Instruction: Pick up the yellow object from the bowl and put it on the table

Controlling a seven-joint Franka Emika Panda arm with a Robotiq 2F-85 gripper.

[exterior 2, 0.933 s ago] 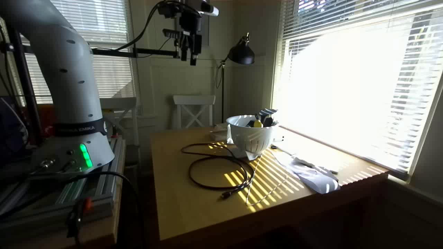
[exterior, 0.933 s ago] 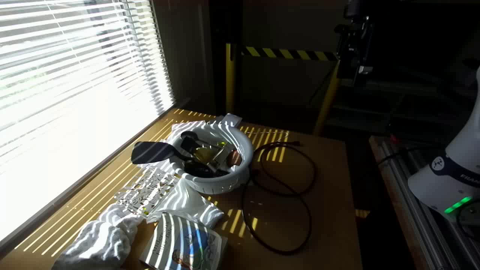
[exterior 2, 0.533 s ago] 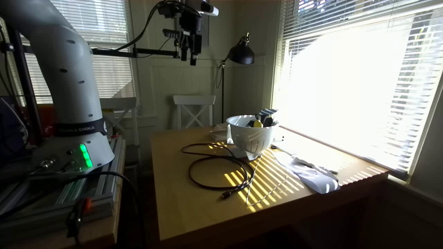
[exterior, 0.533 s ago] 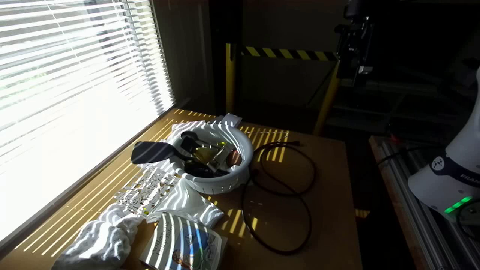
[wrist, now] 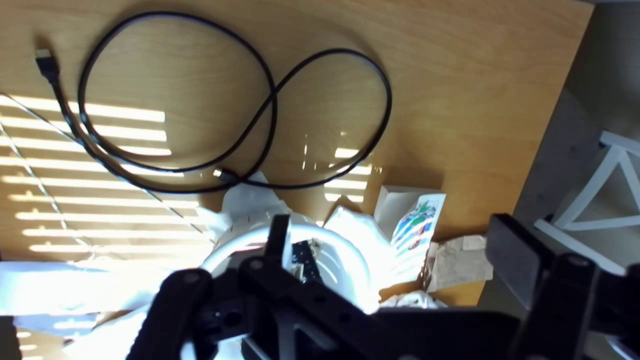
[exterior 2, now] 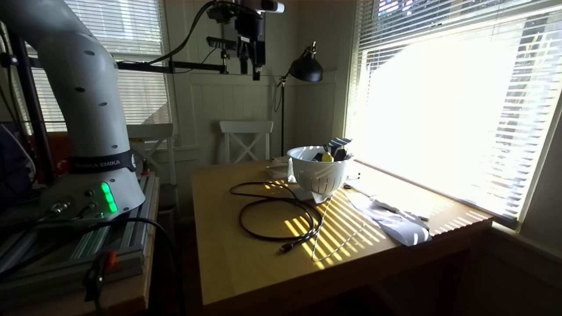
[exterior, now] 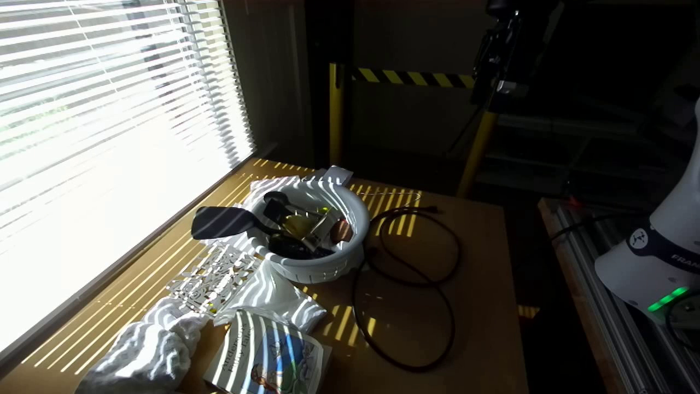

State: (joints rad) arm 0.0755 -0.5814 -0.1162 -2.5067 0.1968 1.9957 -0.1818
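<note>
The yellow object (exterior: 298,225) lies among dark utensils inside the white bowl (exterior: 359,219). Part of it shows above the rim in an exterior view (exterior 2: 327,156), where the bowl (exterior 2: 317,177) stands upright. In the wrist view the bowl (wrist: 361,272) is partly covered by my gripper, and the yellow object is hidden. My gripper (wrist: 392,241) is open and empty, its fingers wide apart. It hangs high above the brown table, short of the bowl on the robot's side, in an exterior view (exterior 2: 250,75). The table (exterior 2: 228,263) also shows in the wrist view (wrist: 465,100).
A black cable (exterior: 451,312) lies in loops beside the bowl. A black spatula (exterior: 224,221) sticks out over the rim. A book (exterior: 273,355), a bunched white cloth (exterior: 147,350) and a clear bag (exterior: 273,295) lie near the bowl. The window blinds (exterior 2: 439,109) stand behind the table.
My gripper has moved a little toward the bowl's side and turned or tilted slightly, staying high. The bowl, the yellow object and the things on the table have not moved.
</note>
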